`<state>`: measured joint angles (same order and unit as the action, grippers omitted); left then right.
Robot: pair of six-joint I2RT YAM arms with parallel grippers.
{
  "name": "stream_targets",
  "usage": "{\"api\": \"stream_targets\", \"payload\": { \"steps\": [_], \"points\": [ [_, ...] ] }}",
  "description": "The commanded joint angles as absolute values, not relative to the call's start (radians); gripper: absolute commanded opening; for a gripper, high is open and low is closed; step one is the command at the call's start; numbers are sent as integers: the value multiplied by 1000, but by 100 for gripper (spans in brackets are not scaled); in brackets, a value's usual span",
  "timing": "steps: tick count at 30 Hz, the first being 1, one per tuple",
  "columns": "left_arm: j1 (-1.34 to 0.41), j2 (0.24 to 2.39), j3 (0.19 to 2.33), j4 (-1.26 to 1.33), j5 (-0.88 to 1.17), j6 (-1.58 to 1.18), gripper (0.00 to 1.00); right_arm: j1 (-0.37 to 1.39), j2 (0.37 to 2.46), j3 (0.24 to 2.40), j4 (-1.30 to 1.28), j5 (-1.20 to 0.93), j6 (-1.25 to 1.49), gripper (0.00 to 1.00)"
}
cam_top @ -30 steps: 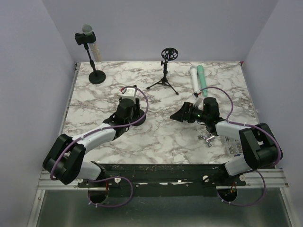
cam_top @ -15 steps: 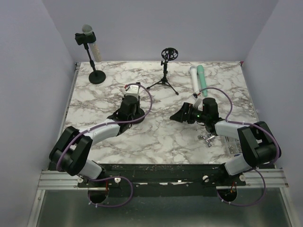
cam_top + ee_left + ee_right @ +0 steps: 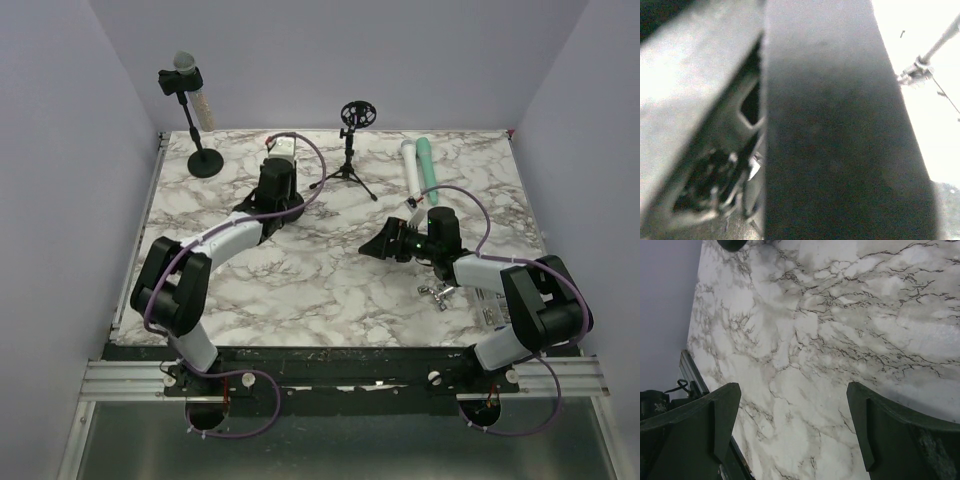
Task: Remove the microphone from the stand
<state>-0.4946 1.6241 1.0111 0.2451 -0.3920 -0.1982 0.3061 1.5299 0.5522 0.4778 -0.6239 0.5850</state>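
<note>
Nearest on the marble table (image 3: 330,290), a small metal clip (image 3: 437,293) lies just beside the right forearm. A little farther, right of centre, the right gripper (image 3: 380,243) points left, low over the table. In its wrist view the gripper (image 3: 795,432) is spread wide, with only bare marble between the two dark fingers (image 3: 695,430). It grasps nothing.

Farther and left of centre, the left arm reaches out across the table, and its gripper (image 3: 272,195) points toward the far side. Its wrist view is filled by a dark blur, with only a thin metal rod (image 3: 935,47) clear at the upper right. This gripper is partly closed, most likely holding something.

Just beyond it to the right stands a small black tripod stand (image 3: 348,165) with an empty ring mount on top. At the far right, a white cylinder (image 3: 410,168) and a mint-green cylinder (image 3: 428,165) lie side by side.

In the far left corner, the microphone (image 3: 183,68) sits tilted in the clip of the round-based stand (image 3: 207,163). It is well apart from both grippers.
</note>
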Motion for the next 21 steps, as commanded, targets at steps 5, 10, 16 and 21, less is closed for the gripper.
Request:
{"api": "stream_targets", "payload": {
  "steps": [5, 10, 16, 21],
  "points": [
    [-376, 1822, 1371, 166, -268, -141, 0, 308, 1540, 549, 494, -615, 572, 96],
    [-364, 1952, 1531, 109, -251, -112, 0, 308, 1557, 554, 504, -618, 574, 96],
    [-348, 2081, 1720, 15, -211, -101, 0, 308, 1581, 557, 512, -614, 572, 96],
    [-345, 2151, 1856, -130, -169, -104, 0, 308, 1601, 565, 512, -615, 569, 96]
  ]
}}
